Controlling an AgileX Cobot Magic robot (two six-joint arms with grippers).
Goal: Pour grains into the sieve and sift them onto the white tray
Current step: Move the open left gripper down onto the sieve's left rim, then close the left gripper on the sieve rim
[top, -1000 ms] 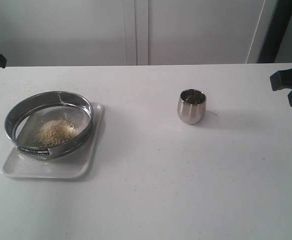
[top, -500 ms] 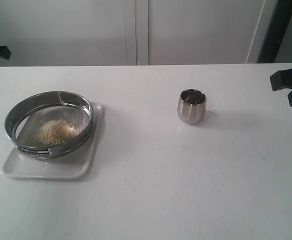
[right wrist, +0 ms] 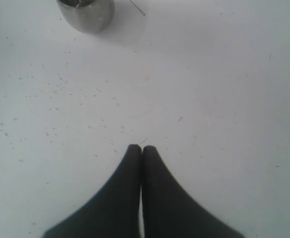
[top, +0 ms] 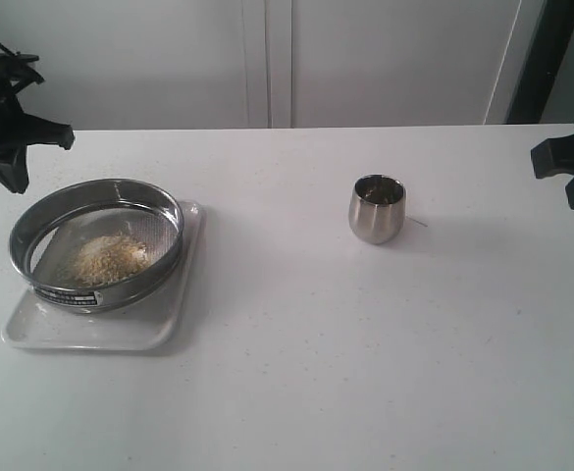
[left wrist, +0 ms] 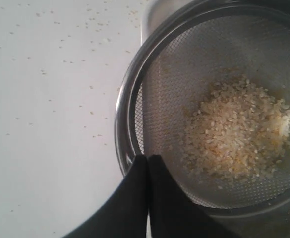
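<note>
The round steel sieve (top: 97, 242) sits on the white tray (top: 169, 324) at the table's left. A heap of yellow and whitish grains (top: 105, 259) lies on its mesh, seen close in the left wrist view as grains (left wrist: 239, 131) inside the sieve (left wrist: 130, 99). My left gripper (top: 17, 177) hovers just behind the sieve's far-left rim; its fingers are pressed together with nothing between them, left gripper (left wrist: 148, 157). My right gripper (right wrist: 142, 148) is shut and empty over bare table; only part of that arm (top: 569, 167) shows at the right edge.
A small rounded steel cup (top: 376, 208) stands upright right of centre, also the cup (right wrist: 87, 14) in the right wrist view. Stray granules (right wrist: 50, 99) are scattered on the white tabletop. A grey wall runs behind the table.
My left arm has come in from the left edge toward the sieve's back rim. The sieve, tray, cup and right arm have not moved.
</note>
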